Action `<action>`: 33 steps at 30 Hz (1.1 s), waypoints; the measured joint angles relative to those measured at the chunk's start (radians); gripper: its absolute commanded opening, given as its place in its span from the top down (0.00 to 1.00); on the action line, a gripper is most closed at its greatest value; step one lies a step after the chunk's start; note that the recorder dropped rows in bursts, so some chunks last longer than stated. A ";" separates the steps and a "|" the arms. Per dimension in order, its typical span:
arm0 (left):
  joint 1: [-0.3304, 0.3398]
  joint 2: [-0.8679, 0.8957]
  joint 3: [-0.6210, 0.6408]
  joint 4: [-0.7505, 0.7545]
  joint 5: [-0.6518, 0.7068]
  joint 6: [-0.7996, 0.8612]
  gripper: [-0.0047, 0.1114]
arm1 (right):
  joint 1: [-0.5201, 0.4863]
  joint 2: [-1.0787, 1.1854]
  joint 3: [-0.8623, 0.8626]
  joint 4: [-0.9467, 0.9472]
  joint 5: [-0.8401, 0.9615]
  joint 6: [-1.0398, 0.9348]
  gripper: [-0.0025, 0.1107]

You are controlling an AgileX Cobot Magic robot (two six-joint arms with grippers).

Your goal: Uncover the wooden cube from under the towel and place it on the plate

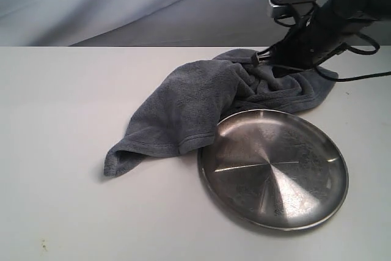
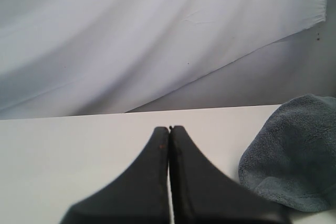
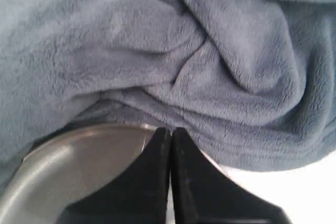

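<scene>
1. Towel lies heaped on the worktop in the exterior view, its near hem lapping over the plate's far-left rim. No cube shows. It is probably under the raised bulge in the cloth, though that is a guess. The right claw hovers over the towel's right part, clear of the folds.
2. Left wrist view: the left claw has its fingers pressed together with nothing between them. It hangs over bare worktop, with the towel's edge off to one side and apart from it.
3. Right wrist view: the right claw is likewise pressed together, and no cloth appears caught between its fingers. Its tips hover where the towel folds meet the plate rim.
4. To uncover well, the right claw should spread, sink onto one thick fold and nip it firmly. It should then draw the cloth up and away from the plate, so the cube isn't dragged along and the hem clears the rim.
</scene>
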 measured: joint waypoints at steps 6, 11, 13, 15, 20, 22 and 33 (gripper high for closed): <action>0.000 0.000 0.000 0.000 0.000 0.000 0.96 | -0.002 0.004 -0.017 0.002 -0.123 0.025 0.98; 0.000 0.000 0.000 0.000 0.000 0.000 0.96 | -0.002 0.066 -0.181 0.015 -0.058 0.025 0.98; 0.000 0.000 0.000 0.000 0.000 0.000 0.96 | 0.003 0.112 -0.268 0.032 -0.022 0.025 0.98; 0.000 0.000 0.000 0.000 0.000 0.000 0.96 | 0.015 0.157 -0.342 0.037 0.008 0.027 0.98; 0.000 0.000 0.000 0.000 0.000 0.000 0.96 | 0.080 0.271 -0.493 0.043 0.071 0.027 0.98; 0.000 0.000 0.000 0.000 0.000 0.000 0.96 | 0.116 0.302 -0.540 0.044 0.083 0.027 0.98; 0.000 0.000 0.000 0.000 0.000 0.000 0.96 | 0.283 0.326 -0.586 0.052 0.146 0.027 0.98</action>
